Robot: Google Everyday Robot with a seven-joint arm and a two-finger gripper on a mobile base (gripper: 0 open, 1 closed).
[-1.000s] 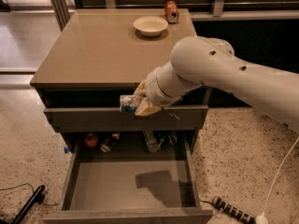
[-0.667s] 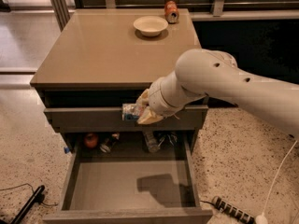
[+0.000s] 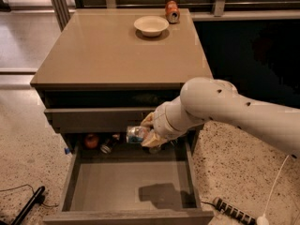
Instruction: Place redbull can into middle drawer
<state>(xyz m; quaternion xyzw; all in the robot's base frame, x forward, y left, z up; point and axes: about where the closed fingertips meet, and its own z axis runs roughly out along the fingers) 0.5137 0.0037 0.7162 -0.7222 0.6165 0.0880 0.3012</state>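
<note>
Left: middle drawer is pulled right out with its flat floor exposed for the drop. Small items sit at its back left. The redbull can hangs sideways over the drawer's rear, just below the upper drawer front and clear of the floor. The gripper, just right of it, is clamped on the can's right end. Looks like the lowering step, release not yet done.

Office-like interior: speckled terrazzo floor, drawer cabinet, power strip; gripper holds redbull can over open middle drawer
</note>
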